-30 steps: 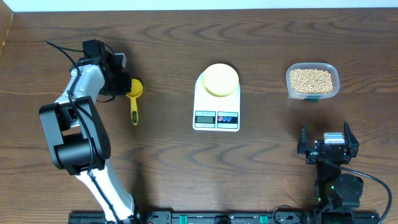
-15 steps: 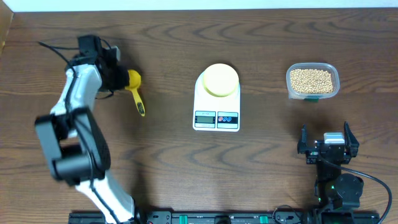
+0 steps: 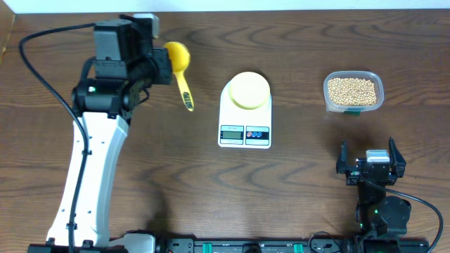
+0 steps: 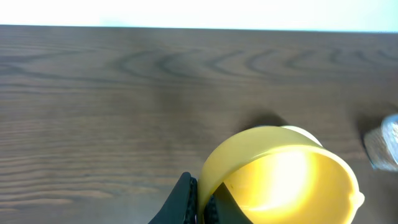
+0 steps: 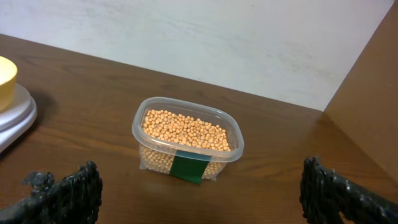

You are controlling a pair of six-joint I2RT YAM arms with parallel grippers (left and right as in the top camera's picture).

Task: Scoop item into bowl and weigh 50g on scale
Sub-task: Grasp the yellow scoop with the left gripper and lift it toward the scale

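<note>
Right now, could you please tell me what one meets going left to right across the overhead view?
Left gripper → yellow scoop it holds → scale with the bowl on it → clear tub of beans.

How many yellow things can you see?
2. A yellow scoop, gripped by the left pincer on the left, and a pale-yellow bowl sitting on the white scale in the middle.
</note>
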